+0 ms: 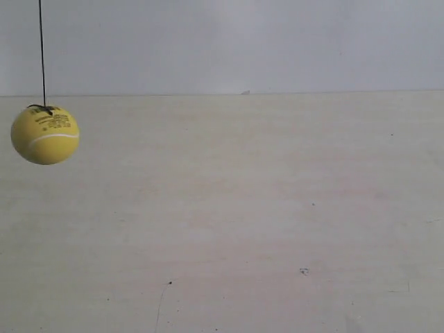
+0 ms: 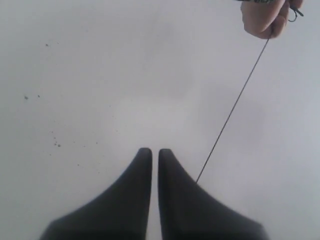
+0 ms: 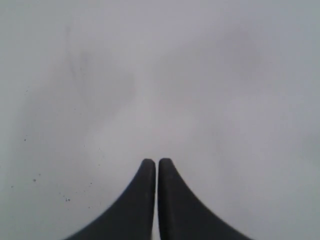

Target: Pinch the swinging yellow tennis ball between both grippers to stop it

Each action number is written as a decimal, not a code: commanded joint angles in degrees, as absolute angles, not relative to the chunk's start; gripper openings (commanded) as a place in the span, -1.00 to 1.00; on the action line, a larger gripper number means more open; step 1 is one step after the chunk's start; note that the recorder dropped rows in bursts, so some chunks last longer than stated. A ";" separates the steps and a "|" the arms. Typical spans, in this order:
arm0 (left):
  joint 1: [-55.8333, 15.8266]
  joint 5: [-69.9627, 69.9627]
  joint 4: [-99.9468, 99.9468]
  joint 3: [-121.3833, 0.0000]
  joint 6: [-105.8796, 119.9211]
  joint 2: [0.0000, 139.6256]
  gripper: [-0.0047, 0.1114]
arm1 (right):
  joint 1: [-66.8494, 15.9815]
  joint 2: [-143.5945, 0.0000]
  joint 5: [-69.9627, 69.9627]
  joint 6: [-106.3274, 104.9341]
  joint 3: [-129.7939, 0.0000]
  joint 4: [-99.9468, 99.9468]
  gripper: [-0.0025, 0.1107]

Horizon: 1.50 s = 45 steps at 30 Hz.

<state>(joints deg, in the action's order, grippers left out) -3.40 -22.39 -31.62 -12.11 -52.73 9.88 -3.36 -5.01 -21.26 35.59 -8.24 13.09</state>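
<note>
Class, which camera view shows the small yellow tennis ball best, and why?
The exterior view: the small yellow tennis ball hangs whole on its thin black string, seam and print visible. The left wrist view shows only the string and a hand holding it; the right wrist view shows neither.

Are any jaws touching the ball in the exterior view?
No, the yellow tennis ball hangs alone on its string, with no jaws in sight.

1. left matte black wedge-shaped gripper (image 2: pixel 155 152) is showing two smooth jaws, each curving in from a broad base and tapering to a rounded tip.
2. right matte black wedge-shaped gripper (image 3: pixel 156 162) is showing the same twin tapered shape.
</note>
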 commanded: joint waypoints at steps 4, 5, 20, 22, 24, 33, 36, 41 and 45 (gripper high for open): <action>-3.38 -28.13 -62.43 -22.82 -72.90 25.63 -0.84 | -5.51 -18.76 -20.53 52.74 -17.14 37.38 -0.96; -3.38 -30.55 -66.33 -23.87 -74.26 28.60 -0.84 | -5.87 -20.49 -21.11 54.74 -17.86 40.11 -0.96; -3.38 -56.83 -69.44 -27.43 -63.96 62.23 -0.84 | -6.85 -51.87 -45.67 59.96 -20.68 56.98 -0.96; -3.48 -57.34 -69.63 -28.26 -63.69 64.55 -0.84 | -6.85 -55.24 -50.13 58.87 -20.68 58.54 -0.96; -4.94 -56.72 -70.01 -28.97 -59.91 67.02 -0.84 | -6.85 -59.53 -56.68 56.45 -20.68 59.26 -0.96; -13.33 -43.86 -63.71 -29.35 -46.16 71.72 -0.84 | -12.25 -68.08 -59.50 45.54 -20.79 56.71 -0.96; -13.33 -43.86 -63.59 -29.35 -45.91 71.84 -0.84 | -12.56 -68.08 -58.62 44.49 -21.08 55.56 -0.96; -13.33 -43.86 -63.17 -29.35 -44.54 71.84 -0.84 | -13.96 -69.15 -56.85 45.87 -23.63 55.92 -0.96; -13.33 -43.86 -62.93 -29.35 -44.50 71.84 -0.84 | -17.62 -69.99 -51.49 45.74 -26.43 56.07 -0.96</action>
<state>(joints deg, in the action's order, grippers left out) -13.09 -43.91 -63.84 -29.10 -44.85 71.76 -15.52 -69.44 -55.14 45.66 -24.69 56.22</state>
